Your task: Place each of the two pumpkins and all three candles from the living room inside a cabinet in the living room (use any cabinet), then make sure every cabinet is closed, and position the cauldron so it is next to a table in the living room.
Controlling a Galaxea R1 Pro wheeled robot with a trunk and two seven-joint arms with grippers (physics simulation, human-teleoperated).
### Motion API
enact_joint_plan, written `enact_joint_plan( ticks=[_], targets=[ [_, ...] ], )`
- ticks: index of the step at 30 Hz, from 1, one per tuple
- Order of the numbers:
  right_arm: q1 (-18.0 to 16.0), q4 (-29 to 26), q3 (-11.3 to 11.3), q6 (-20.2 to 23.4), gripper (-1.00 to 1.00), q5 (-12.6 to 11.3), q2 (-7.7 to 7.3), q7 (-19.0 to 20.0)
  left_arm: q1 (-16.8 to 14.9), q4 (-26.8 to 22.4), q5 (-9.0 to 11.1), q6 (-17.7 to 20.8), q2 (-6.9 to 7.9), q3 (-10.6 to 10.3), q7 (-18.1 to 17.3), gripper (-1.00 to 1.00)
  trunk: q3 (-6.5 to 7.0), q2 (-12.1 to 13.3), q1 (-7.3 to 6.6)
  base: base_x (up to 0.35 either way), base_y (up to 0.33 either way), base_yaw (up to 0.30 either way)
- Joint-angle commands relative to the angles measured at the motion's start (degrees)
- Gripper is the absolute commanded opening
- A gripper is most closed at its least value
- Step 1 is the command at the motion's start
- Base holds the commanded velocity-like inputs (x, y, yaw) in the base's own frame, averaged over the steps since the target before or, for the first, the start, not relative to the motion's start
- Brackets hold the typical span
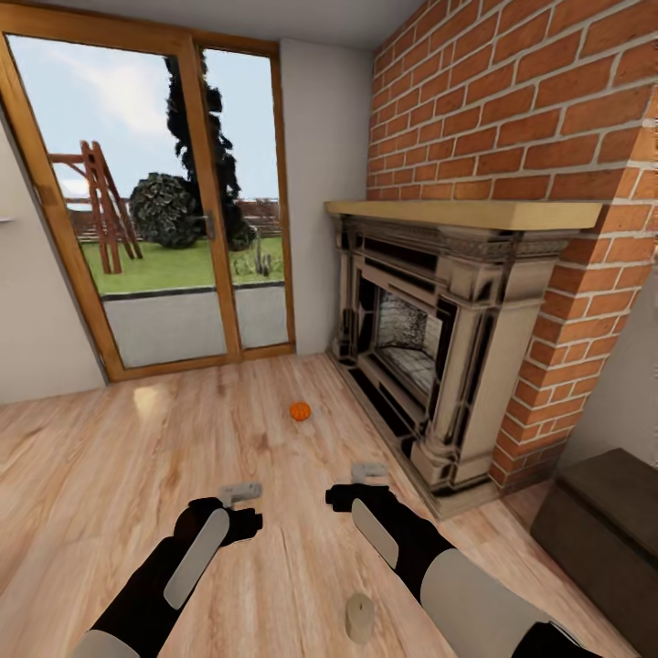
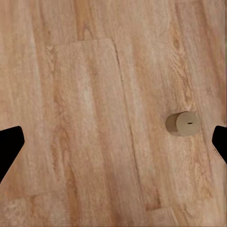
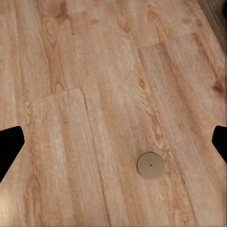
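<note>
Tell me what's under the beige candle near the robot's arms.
The candle stands upright on bare wooden floor, between the two forearms. Both wrist views show plain planks around it. The patch directly beneath its base is covered, so it cannot be checked.

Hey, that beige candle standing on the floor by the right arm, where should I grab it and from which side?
Grip the candle around its round side wall, coming straight down from above. It stands upright on the bare floor, nothing touching it, so open jaws can straddle it; the right gripper looks nearest.
</note>
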Motion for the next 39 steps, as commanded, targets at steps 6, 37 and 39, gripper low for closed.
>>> enact_joint_plan(
  ticks=[6, 37, 39],
  targets=[
    [-0.1, 0.0, 0.2, 0.1, 1.0, -0.4, 0.0, -0.5, 0.0, -0.1, 0.6, 0.0, 0.07, -0.2, 0.6, 1.0, -0.07, 0.0, 0.03, 0.291, 0.0, -0.065],
    [-0.1, 0.0, 0.2, 0.0, 1.0, -0.4, 0.0, -0.5, 0.0, -0.1, 0.6, 0.0, 0.07, -0.2, 0.6, 1.0, -0.07, 0.0, 0.03, 0.27, 0.103, -0.001],
    [-0.1, 0.0, 0.2, 0.0, 1.0, -0.4, 0.0, -0.5, 0.0, -0.1, 0.6, 0.0, 0.07, -0.2, 0.6, 1.0, -0.07, 0.0, 0.03, 0.061, 0.004, 0.0]
  ],
)
